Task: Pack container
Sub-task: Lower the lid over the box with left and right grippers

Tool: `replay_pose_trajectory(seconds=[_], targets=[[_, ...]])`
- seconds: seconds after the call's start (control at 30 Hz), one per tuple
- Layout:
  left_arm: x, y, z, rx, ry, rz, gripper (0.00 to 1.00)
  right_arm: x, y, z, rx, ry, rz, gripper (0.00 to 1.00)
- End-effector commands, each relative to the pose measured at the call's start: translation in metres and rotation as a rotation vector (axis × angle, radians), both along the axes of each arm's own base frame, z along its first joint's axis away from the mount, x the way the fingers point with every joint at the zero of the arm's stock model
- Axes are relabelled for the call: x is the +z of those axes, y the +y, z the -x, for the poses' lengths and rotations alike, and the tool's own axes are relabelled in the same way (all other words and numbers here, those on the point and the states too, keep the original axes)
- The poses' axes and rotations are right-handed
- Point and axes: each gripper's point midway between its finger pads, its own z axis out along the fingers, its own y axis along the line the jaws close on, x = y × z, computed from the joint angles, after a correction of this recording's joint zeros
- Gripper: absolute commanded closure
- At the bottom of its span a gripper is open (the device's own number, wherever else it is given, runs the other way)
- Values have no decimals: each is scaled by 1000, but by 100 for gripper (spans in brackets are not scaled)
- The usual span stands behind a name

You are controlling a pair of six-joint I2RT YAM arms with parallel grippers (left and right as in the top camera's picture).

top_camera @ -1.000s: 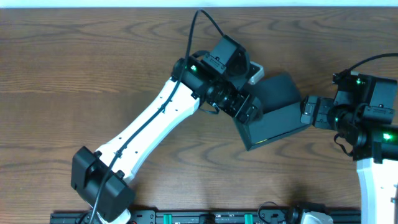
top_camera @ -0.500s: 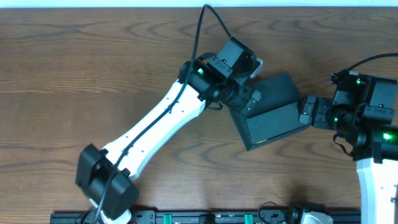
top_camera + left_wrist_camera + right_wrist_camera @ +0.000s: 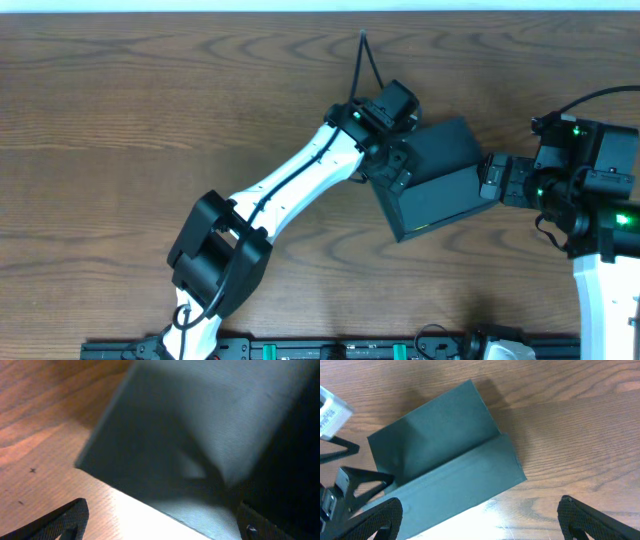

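Two open grippers flank the container (image 3: 437, 180), which sits on the counter (image 3: 150, 100) toward 3 o'clock from the middle in the overhead view, askew to the counter's edges. The left gripper (image 3: 400, 168) is at the box's 10 o'clock corner with its fingers spread wide. The teal wall fills its wrist view, and whether a finger touches that wall I cannot tell. The right gripper (image 3: 492, 182) hovers well above the counter, off the 3 o'clock edge, equally wide and holding nothing.

In the right wrist view a crease splits the box into a broad flat panel toward 11 o'clock and a narrower band toward 5 o'clock. It is probably the hinge line, though I cannot tell whether the lid is shut or raised.

The box looks light and thin-walled, with stiff panels and a matte skin that should give the pads fair friction. Being light, it would likely skate over the smooth wood if pushed from one side only. The body is probably too broad to span, so the sensible hold is a pinch on a wall edge or the lid's free edge, with the other gripper bracing the opposite side. The hinge will swing, so lifting by the lid alone seems unwise.
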Motion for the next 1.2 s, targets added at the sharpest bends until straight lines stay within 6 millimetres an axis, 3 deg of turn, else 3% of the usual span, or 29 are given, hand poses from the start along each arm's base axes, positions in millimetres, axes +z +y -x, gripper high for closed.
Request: replay_pose_trajectory(seconds=[0.0,0.13,0.27,0.37,0.47,0.6,0.8,1.07,1.17], targets=[[5,-12,18,-37,9,10,5,4,0,-1,10,-12,3,1],[14,-24,40,-88,5,11,5,5,0,-2,10,-15,4,1],[47,-30,55,-123,-68,38,5,5,0,-2,10,-16,4,1],[70,-25,62,-130,-121,39,5,5,0,-2,10,-16,4,1],[83,-8,66,-112,-142,3,5,5,0,-2,10,-15,3,1],[79,14,76,-93,-86,-67,5,4,2,0,15,-7,-6,1],[73,46,94,-66,-8,-187,5,-2,38,5,212,20,-117,1],[114,102,95,54,-131,-285,5,-30,74,4,379,142,-123,1],[116,119,104,89,-135,-281,5,-41,81,3,407,186,-102,1]])
